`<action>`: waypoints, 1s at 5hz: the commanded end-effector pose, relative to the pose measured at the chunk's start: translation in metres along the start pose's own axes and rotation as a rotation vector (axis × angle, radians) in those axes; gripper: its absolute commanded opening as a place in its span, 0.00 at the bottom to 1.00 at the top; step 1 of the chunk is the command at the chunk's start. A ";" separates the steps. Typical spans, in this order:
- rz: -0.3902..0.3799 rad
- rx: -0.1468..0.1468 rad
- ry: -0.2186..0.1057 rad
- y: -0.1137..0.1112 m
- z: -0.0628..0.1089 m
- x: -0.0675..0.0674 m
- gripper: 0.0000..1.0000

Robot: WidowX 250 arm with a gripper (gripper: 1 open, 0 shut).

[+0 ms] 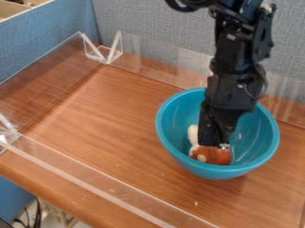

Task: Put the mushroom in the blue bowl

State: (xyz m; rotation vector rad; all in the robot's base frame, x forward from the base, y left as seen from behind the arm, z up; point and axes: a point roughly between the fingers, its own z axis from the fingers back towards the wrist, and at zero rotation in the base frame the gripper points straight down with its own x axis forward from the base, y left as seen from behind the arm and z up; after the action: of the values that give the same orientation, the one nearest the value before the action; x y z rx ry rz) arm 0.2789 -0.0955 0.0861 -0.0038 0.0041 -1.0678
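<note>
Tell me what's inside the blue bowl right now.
The mushroom lies low in the blue bowl, near its front wall. The hand points down into the bowl right at it, fingers shut. The hand covers the bowl's floor behind it and part of the mushroom.

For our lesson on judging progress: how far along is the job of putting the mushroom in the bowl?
Done: the mushroom is down inside the bowl, near its bottom. In hand: the gripper reaches into the bowl right above the mushroom, fingers shut; whether they grip it cannot be told. Left: letting go if it is held, then lifting the arm out of the bowl.
</note>
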 end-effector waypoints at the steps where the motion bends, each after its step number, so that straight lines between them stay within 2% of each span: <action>1: 0.001 0.055 -0.051 0.006 0.022 -0.004 0.00; 2: -0.060 0.050 -0.046 0.005 0.028 -0.004 1.00; 4: -0.091 0.048 -0.043 0.011 0.017 -0.007 1.00; 5: -0.078 0.049 -0.041 0.009 0.018 -0.011 1.00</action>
State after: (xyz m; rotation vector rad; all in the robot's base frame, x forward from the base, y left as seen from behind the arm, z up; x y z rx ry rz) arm 0.2782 -0.0830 0.0872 -0.0023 -0.0024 -1.1507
